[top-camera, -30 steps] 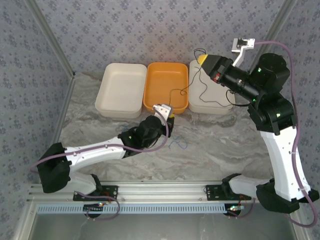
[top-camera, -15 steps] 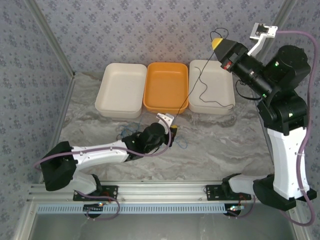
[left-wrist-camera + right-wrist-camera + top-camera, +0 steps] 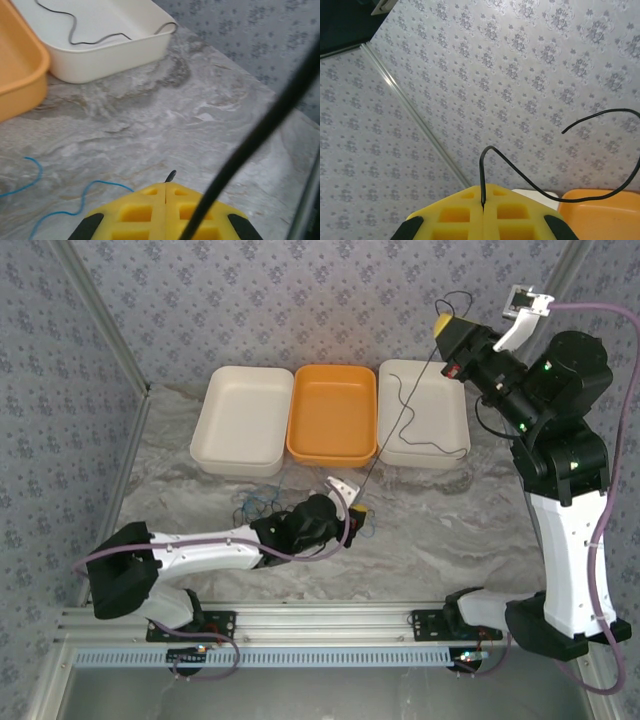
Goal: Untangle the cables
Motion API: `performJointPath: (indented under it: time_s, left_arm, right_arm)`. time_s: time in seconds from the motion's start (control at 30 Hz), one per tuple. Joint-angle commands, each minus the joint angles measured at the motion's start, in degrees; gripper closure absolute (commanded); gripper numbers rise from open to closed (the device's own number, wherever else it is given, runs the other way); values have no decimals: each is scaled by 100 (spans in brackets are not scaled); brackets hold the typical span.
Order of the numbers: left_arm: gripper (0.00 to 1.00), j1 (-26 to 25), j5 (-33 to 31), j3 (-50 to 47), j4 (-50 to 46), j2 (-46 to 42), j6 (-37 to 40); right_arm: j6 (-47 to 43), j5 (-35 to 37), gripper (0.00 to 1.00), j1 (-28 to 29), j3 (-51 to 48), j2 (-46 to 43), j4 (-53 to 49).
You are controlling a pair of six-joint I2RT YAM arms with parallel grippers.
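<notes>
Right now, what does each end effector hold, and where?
One taut black cable: right end effector near one end, left end effector at the other tip.

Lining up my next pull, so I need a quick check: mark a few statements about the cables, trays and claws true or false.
1. A stretched black cable runs from the right claw down to the left claw. True.
2. The left claw is open. False: it is shut, with a cable tip poking out between its fingers.
3. The orange tray holds a blue cable. False: no cable lies in it; the blue cables lie on the table by the left claw.
4. A loose black cable lies in the right white tray. True.
5. The right claw rests on the table. False: it is raised high in the air.
</notes>
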Motion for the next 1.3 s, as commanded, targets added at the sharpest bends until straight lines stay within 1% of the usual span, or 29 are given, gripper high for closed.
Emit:
performJointPath:
  time_s: [0.0,0.07,0.13,0.17,0.23,0.3,0.4,0.47,0.5,0.6,0.7,0.77,0.83,0.97,1.07,1.27]
  left_arm:
    - [100,-207,182,254,-393,-215,-125]
    - [100,-213,-90,266,-690,-436,-224]
    - [100,-203,-672,274,-1141,-792,-391]
    - [100,-188,-827,260,-1308,-969,-432]
    - [100,-149,-1110,246,-1732,-1429,-575]
    - [100,-68,-1219,271,-2137,-1836,-660]
    - [100,60,-1254,354,-2737,-2360,-729]
    - [100,180,-1147,412,-3012,-2608,-779]
    - [100,251,-998,444,-3086,-2693,-802]
    - [100,513,-511,661,-3111,-2664,-899]
    - [100,719,51,1137,-2957,-2096,-914]
    - [100,780,368,1600,-2855,-1375,-813]
    - [100,821,442,2203,-2845,-598,-686]
    - [100,1122,635,3535,-2662,947,-536]
    - [100,1413,862,4496,-2515,2071,-627]
    - [100,1795,1256,6273,-2502,4140,-845]
  right_arm:
    - [-627,-60,100,-59,-182,-21,79]
    - [-702,-21,100,-92,-707,-177,94]
    - [-699,61,100,-145,-1391,-429,222]
    - [-679,148,100,-161,-1681,-539,250]
    - [-633,483,100,-183,-2150,-683,57]
    - [-484,986,100,-197,-2520,-748,-259]
    - [-241,1546,100,-280,-3100,-817,-501]
    - [-177,1736,100,-399,-3366,-789,-422]
    - [-182,1731,100,-479,-3411,-713,-200]
    - [-223,1701,100,-658,-3049,-197,-162]
    - [-260,1804,100,-743,-2574,287,-4]
    - [-301,1844,100,-847,-2351,611,274]
    - [-300,1825,100,-986,-2174,895,601]
    - [-263,1508,100,-1339,-1869,1550,1268]
    - [-317,1347,100,-1494,-1692,2033,1723]
    - [-378,1105,100,-1820,-1051,3283,1827]
